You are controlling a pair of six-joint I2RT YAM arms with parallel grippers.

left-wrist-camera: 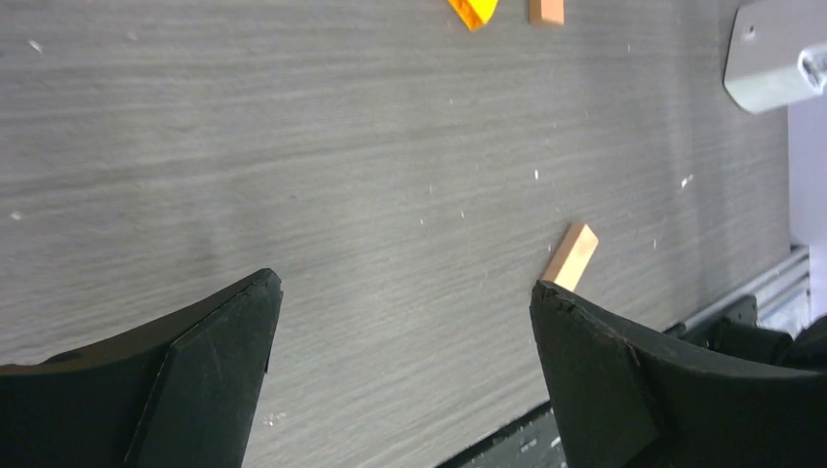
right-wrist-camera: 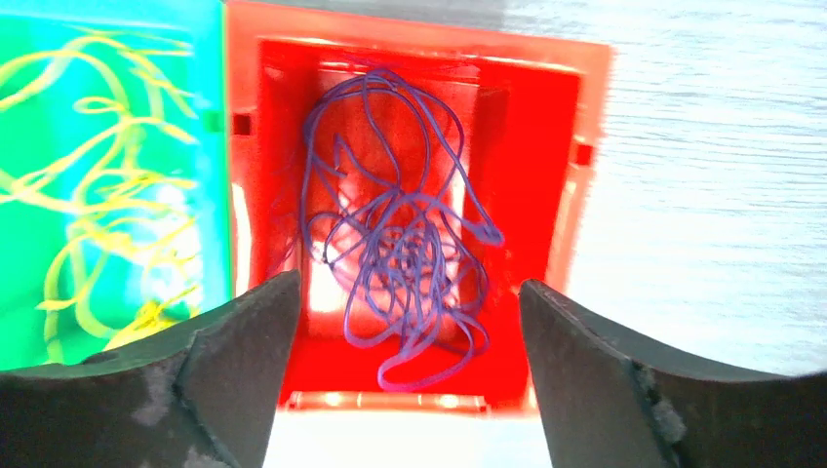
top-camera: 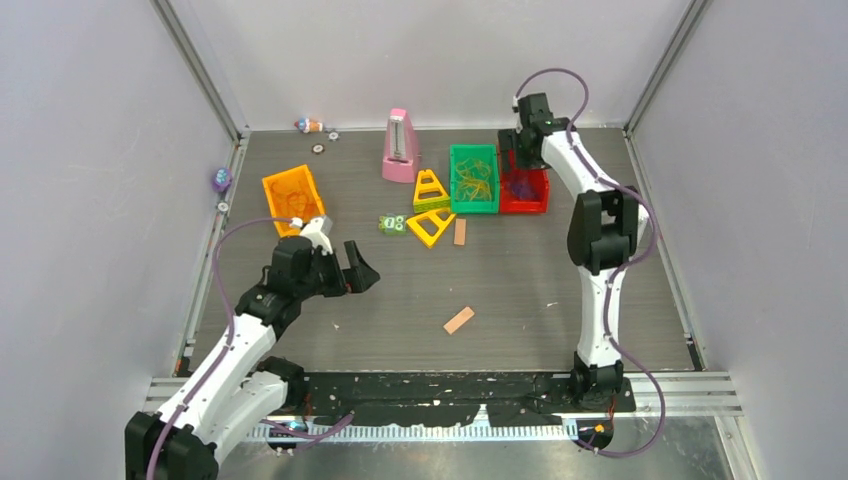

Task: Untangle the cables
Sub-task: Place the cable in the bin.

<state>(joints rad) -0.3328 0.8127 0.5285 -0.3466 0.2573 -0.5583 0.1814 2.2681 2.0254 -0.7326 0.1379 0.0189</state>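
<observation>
A loose tangle of dark purple cables (right-wrist-camera: 400, 234) lies inside the red bin (right-wrist-camera: 419, 44). Yellow cables (right-wrist-camera: 98, 224) fill the green bin (right-wrist-camera: 210, 58) just left of it. My right gripper (right-wrist-camera: 408, 283) hangs straight above the red bin with its jaws wide apart, open and holding nothing. The purple strands rest on the bin floor below the fingertips. In the top view both bins (top-camera: 473, 178) (top-camera: 527, 190) stand at the back of the table. My left gripper (top-camera: 360, 270) hovers open over bare table at the left, far from the bins, nothing between its fingers (left-wrist-camera: 234, 331).
An orange bin (top-camera: 293, 198) sits at the back left. A pink metronome-like object (top-camera: 401, 146), two yellow triangle frames (top-camera: 430, 190) (top-camera: 430, 228), a small green piece (top-camera: 391, 224) and two wooden blocks (top-camera: 460, 232) (top-camera: 459, 320) lie mid-table. Small toys (top-camera: 309, 125) sit by the back wall.
</observation>
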